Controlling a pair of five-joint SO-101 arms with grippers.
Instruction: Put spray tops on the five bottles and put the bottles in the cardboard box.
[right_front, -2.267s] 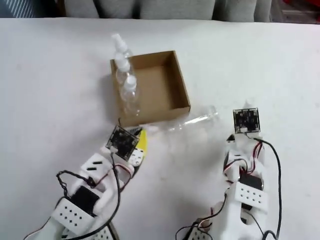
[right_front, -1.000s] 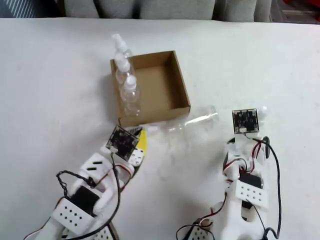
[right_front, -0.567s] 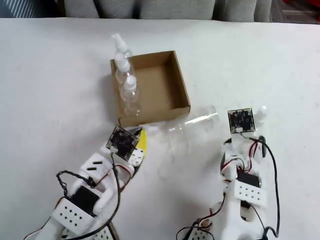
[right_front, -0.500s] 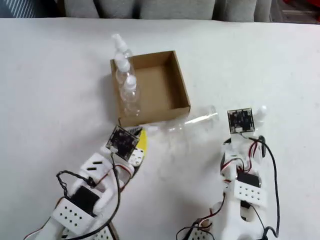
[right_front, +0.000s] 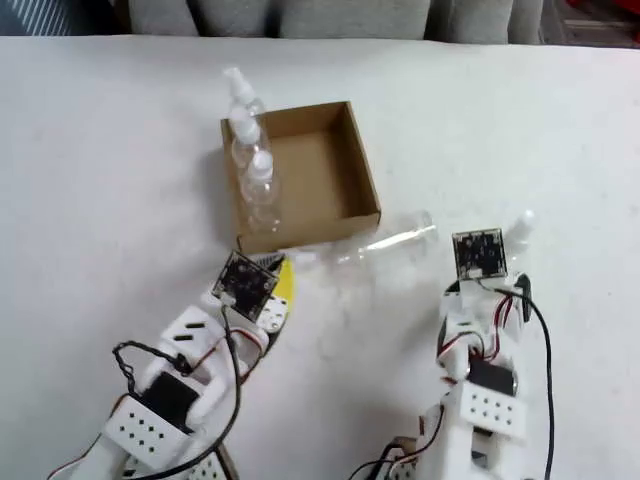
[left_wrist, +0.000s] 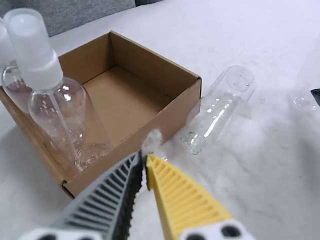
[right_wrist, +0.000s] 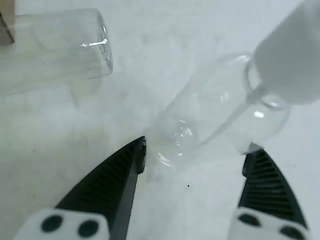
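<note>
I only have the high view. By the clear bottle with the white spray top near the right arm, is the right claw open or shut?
Observer: Open. The right claw has its jaws spread on either side of the clear plastic bottle with a white spray top, which stands upright.
Operator: And the left claw?
Observer: Shut. The left claw has its tip close to the outer wall of the brown cardboard box.
Operator: Does the bottle lying in front of the box have a top?
Observer: No. The clear bottle with no top lies on its side on the white table, right beside that wall.
</note>
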